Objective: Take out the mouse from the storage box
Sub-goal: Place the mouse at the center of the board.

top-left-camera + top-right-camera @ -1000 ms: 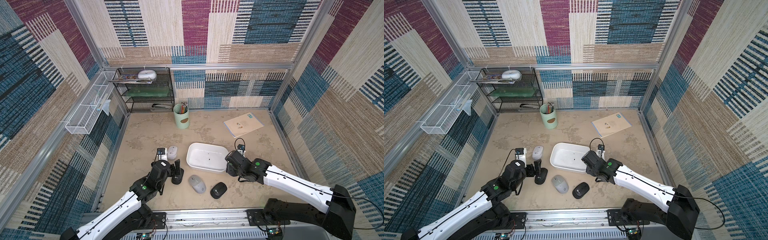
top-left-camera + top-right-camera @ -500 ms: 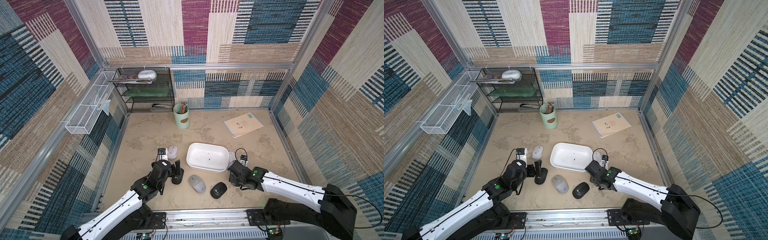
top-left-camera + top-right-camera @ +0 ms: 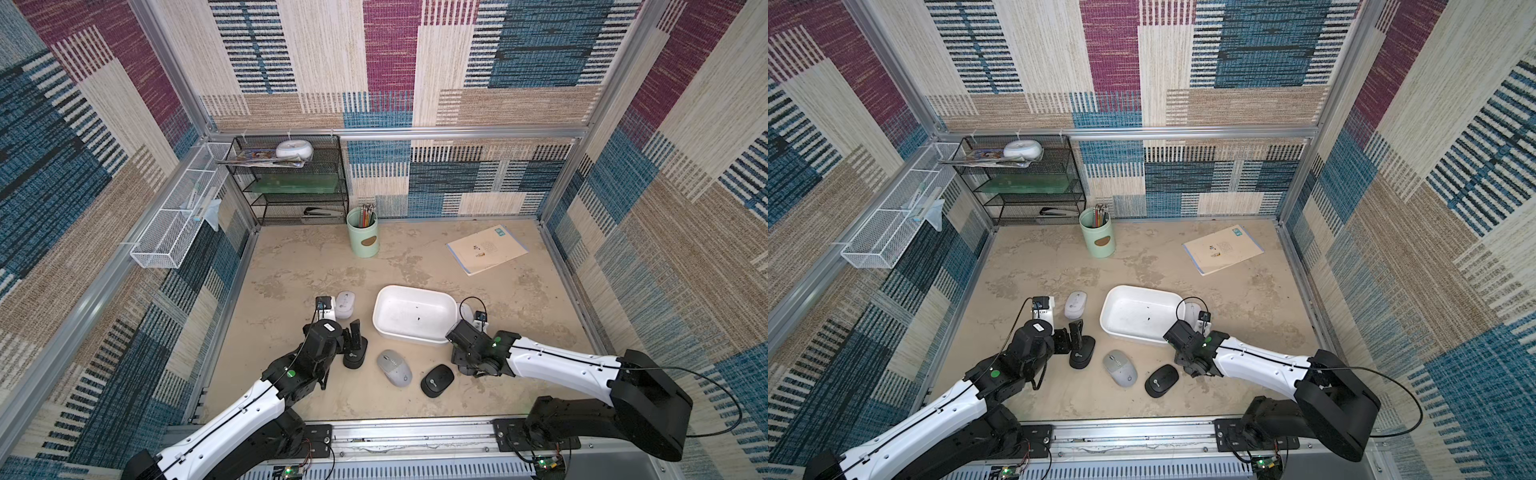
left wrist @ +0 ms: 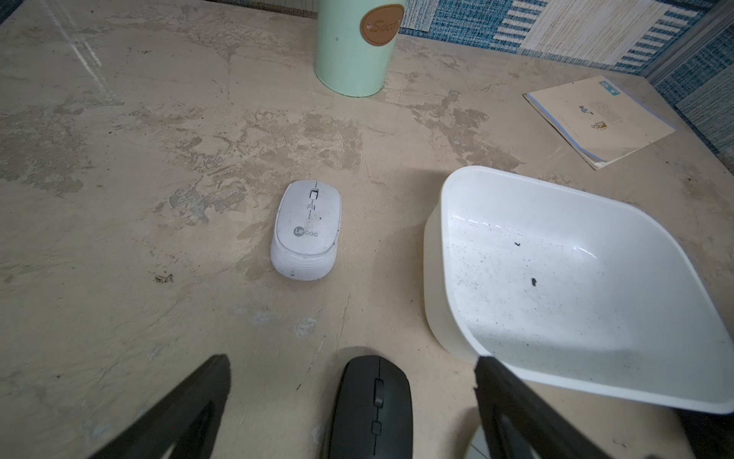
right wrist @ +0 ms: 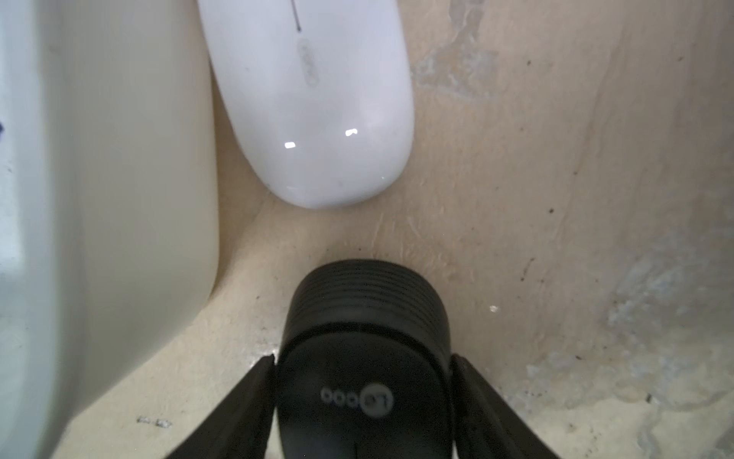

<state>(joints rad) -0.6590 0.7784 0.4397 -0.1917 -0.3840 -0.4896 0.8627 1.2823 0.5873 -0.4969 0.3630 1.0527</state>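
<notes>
The white storage box [image 3: 411, 316] [image 4: 556, 298] stands near the table's middle with no mouse in it. In the right wrist view a black mouse [image 5: 365, 377] lies on the table by the box's outer wall [image 5: 139, 159]. My right gripper [image 5: 363, 357] straddles it, open, with thin gaps at both sides. Both top views hide those fingers under the right wrist [image 3: 467, 336]. A glossy white mouse [image 5: 317, 99] lies just beyond, against the box. My left gripper [image 4: 352, 359] [image 3: 347, 338] is wide open above another black mouse [image 4: 373, 405] [image 3: 354, 355].
A white ribbed mouse [image 3: 345, 304] lies left of the box. A grey mouse [image 3: 394, 368] and a black mouse [image 3: 436, 380] lie nearer the front. At the back are a mint-green pen cup [image 3: 363, 235], a notebook [image 3: 486, 249], a black shelf [image 3: 299, 183] and a wire basket [image 3: 174, 224].
My right arm has come down from over the box's right end to the table beside it. Its jaws have widened off the black mouse. The left arm has not moved.
</notes>
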